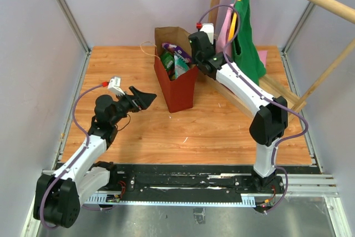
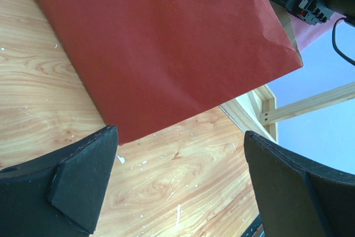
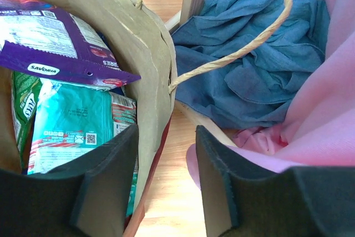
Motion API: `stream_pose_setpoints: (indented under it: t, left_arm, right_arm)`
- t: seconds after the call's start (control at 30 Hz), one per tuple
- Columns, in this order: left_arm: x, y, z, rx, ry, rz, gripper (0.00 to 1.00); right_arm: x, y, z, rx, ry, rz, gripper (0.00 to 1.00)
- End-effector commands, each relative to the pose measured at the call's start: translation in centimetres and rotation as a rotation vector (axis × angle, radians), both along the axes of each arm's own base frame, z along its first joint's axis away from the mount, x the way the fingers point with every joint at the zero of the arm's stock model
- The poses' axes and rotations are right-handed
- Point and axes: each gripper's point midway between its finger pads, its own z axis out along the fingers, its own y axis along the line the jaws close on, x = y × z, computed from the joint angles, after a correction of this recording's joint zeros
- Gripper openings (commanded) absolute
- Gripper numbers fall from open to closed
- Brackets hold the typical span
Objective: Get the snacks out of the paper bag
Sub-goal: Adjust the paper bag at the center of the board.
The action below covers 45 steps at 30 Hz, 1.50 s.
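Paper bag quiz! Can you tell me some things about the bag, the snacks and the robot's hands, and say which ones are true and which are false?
1. The paper bag lies flat on its side. False: it stands upright on the wooden table.
2. A purple packet is inside the bag. True.
3. The left hand is squeezing the bag. False: it is open and holds nothing.
4. The right hand has one finger inside the bag and one outside. True.
5. A blue cloth lies just outside the bag. True.
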Motion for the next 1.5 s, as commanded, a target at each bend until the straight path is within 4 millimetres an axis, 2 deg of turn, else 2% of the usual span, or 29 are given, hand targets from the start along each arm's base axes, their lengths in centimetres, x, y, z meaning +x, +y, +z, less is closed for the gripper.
stream_pose_setpoints:
  t: [0.0,0.1,0.3,0.33,0.5,0.67,0.8,0.93,1.03,1.2,1.3,1.47]
  left_arm:
    - [-0.1,0.3,0.2,0.017,-0.027,0.009,1.0]
    - [0.0,0.8,-0.2,0.031,-0.012,0.039,1.0]
    - [0.7,1.9,-2.6,0.054,0.09,0.115,1.0]
    - [0.7,1.9,-2.8,0.049,0.095,0.116,1.0]
    - [0.9,2.4,-4.3,0.048,0.121,0.155,1.0]
    - [1.0,2.5,-6.3,0.034,0.171,0.173,1.0]
    - [1.3,3.0,-6.9,0.037,0.188,0.179,1.0]
    - [1.7,4.6,-6.3,-0.012,0.2,0.213,1.0]
    - [1.6,5.7,-5.3,-0.051,0.201,0.248,1.0]
    - [1.2,7.3,-1.6,-0.051,0.151,0.294,1.0]
    - [1.4,9.0,1.8,0.001,0.125,0.356,1.0]
    - [0.7,12.4,9.0,0.06,0.002,0.511,1.0]
  right_arm:
    - [0.5,-0.9,-0.6,0.019,0.012,-0.054,0.43]
    - [0.7,-0.5,-0.5,0.036,0.008,-0.048,0.31]
    - [0.9,0.5,0.6,0.075,-0.015,0.001,0.03]
    - [0.9,0.8,0.7,0.079,-0.016,0.014,0.01]
    - [0.7,2.3,1.8,0.087,-0.049,0.084,0.01]
    - [-0.9,6.2,3.9,0.028,-0.115,0.244,0.01]
    - [-2.6,8.8,5.5,-0.044,-0.171,0.347,0.01]
    - [-4.4,11.3,7.1,-0.056,-0.225,0.445,0.01]
    - [-5.8,13.4,7.6,-0.071,-0.246,0.513,0.01]
    - [-8.0,16.5,7.4,-0.095,-0.254,0.597,0.0]
    - [-9.0,18.2,7.1,-0.105,-0.258,0.631,0.01]
    - [-9.8,20.8,6.6,-0.143,-0.265,0.671,0.0]
